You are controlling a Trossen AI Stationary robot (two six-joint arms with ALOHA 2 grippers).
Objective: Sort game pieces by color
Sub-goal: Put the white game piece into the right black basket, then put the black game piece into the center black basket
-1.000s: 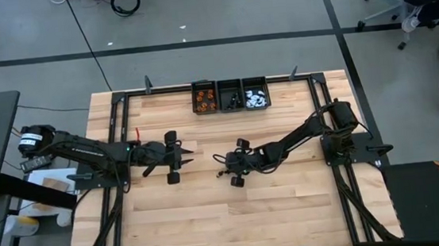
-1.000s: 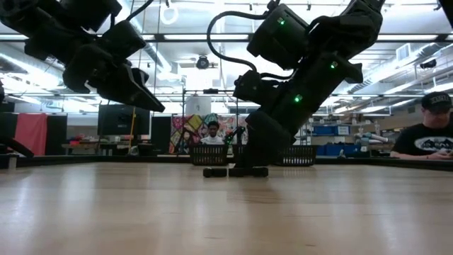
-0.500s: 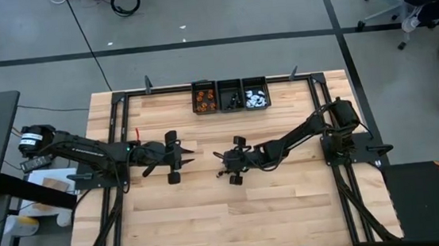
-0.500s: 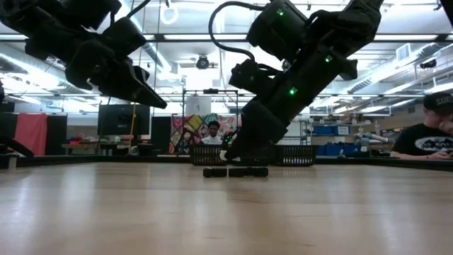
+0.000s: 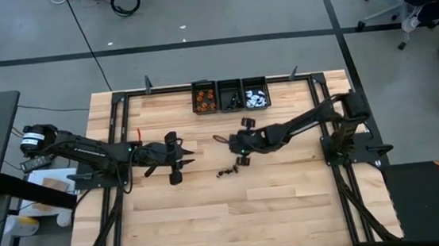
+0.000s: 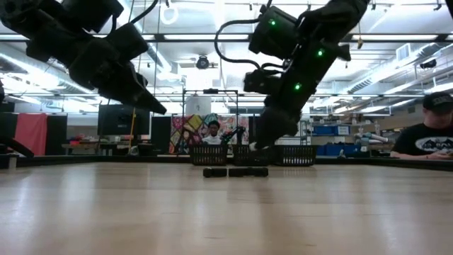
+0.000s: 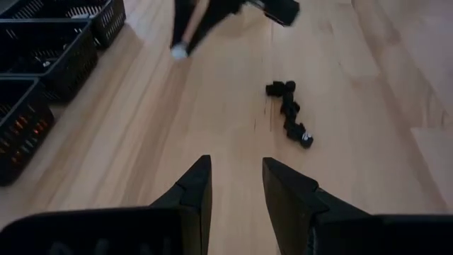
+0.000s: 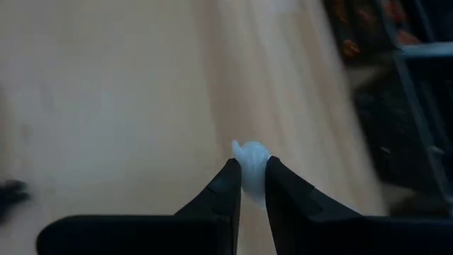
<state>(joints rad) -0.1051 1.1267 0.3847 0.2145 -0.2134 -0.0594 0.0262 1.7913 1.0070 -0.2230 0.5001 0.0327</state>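
No writing reads anywhere; the right gripper (image 8: 248, 185) pinches a white game piece (image 8: 252, 157) above the table (image 5: 212, 219), while the left gripper (image 7: 237, 185) hovers with fingers apart, holding nothing.

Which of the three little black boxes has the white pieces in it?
The black rectangular bin on the right end of the row, seen from above, holds white plastic pieces. The left bin holds orange ones, the middle bin mostly dark ones.

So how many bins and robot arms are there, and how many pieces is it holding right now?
Black bins: 3
Robot arms: 2
White piece held in the right arm's fingers: 1
Total: 6
Loose black pieces: too clustered to count.
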